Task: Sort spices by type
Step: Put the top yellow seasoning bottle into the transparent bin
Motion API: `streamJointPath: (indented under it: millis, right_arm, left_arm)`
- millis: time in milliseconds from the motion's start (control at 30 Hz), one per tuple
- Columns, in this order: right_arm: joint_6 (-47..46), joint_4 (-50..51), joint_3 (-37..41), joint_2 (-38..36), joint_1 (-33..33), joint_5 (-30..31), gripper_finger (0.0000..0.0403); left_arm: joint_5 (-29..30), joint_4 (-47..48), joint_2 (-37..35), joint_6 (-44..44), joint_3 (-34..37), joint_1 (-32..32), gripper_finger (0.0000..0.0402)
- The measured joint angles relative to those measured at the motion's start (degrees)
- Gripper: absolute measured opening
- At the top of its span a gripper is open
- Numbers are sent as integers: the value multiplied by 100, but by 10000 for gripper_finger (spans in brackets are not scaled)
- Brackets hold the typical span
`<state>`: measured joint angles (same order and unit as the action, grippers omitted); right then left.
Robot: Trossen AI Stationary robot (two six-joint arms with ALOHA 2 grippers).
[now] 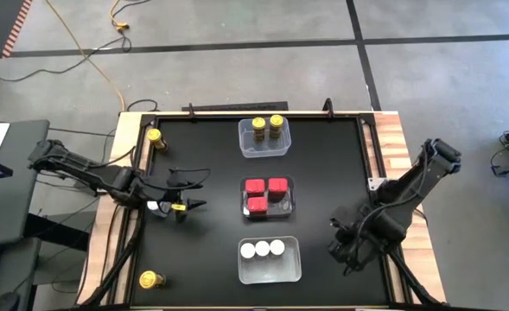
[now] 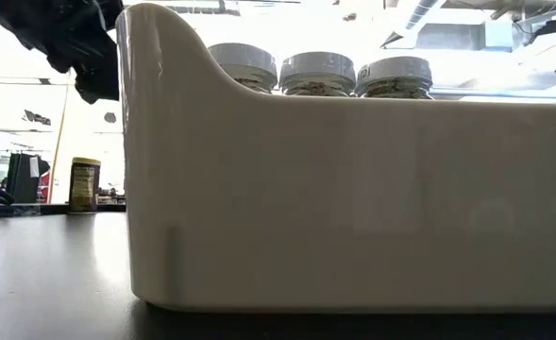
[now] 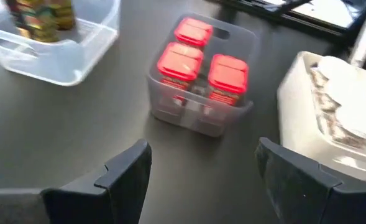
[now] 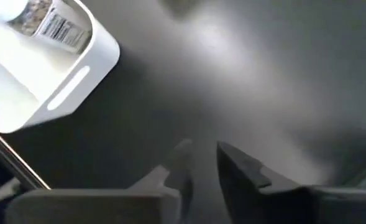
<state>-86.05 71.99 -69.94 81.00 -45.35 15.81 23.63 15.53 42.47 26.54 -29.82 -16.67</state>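
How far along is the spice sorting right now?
Mostly done. Sorted: two yellow-capped jars in the far tub, three red tins in the middle tub, three white-capped jars in the near tub. In hand: nothing; the left gripper hovers open. Left: two loose yellow-capped jars and one loose white-capped jar.

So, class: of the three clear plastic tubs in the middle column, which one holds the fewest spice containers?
The far clear plastic tub, holding only two yellow-capped amber jars; the middle tub has three red tins and the near tub three white-capped jars.
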Motion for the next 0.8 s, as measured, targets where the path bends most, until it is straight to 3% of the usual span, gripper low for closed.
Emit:
streamJointPath:
  millis: [167,333,467,800]
  right_arm:
    - [1410,-304,194,-141,60,-4,49]
    - [1767,-721,195,2,348,1,21]
    - [2771,-1292,195,82,536,289,15]
    - [3757,-1460,312,-328,1275,1035,14]
  left_arm:
    - [119,-14,-12,-78,-101,334,277]
    - [130,-9,-12,-80,-184,701,277]
    - [133,-7,-12,-444,-255,1073,277]
    - [130,-9,-12,-1477,-646,1759,277]
